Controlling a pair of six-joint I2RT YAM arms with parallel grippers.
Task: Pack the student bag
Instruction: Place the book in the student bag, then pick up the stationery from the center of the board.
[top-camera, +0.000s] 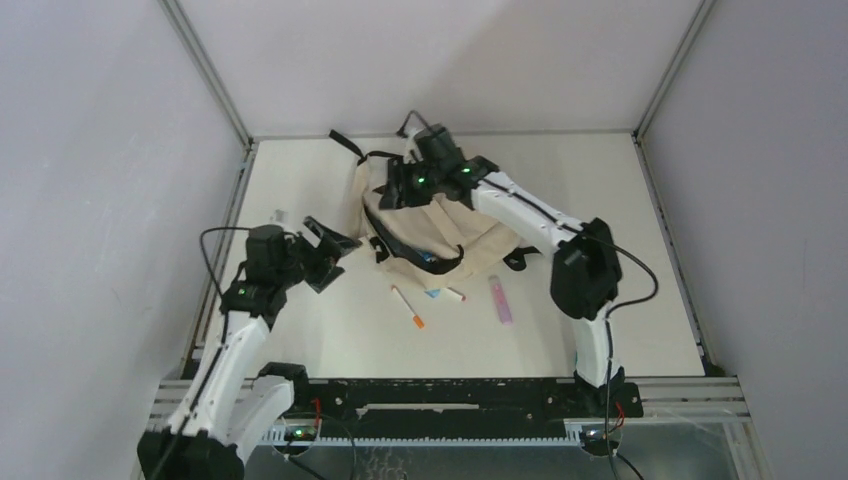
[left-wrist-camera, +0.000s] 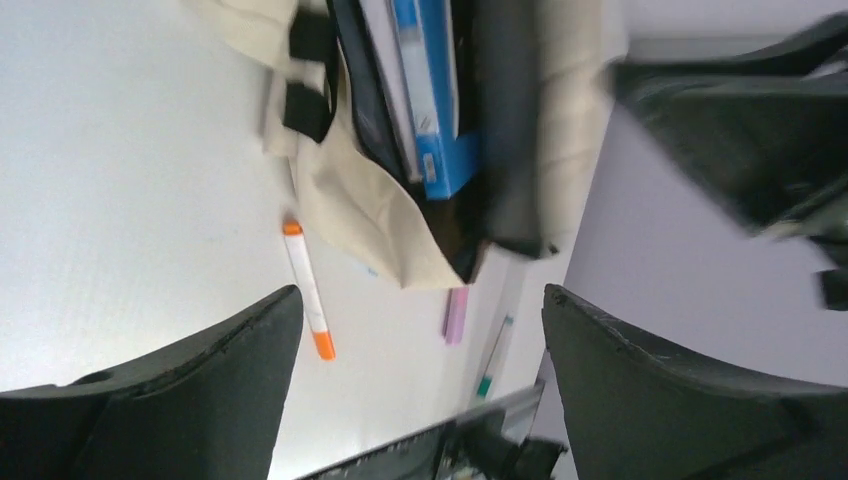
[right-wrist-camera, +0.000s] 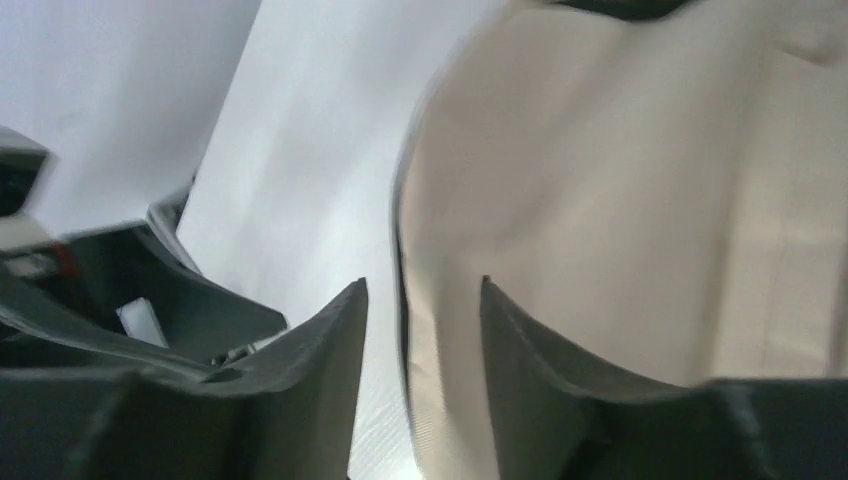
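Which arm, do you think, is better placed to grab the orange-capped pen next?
Probably left: the left gripper is open and nearer the orange-capped pen; the right gripper is at the student bag.

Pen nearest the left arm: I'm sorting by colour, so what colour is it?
The pen is white with orange ends, clearest in the left wrist view.

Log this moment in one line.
left gripper open, beside student bag; right gripper open at bag's far edge; blue notebook in bag mouth; orange-capped pen on table
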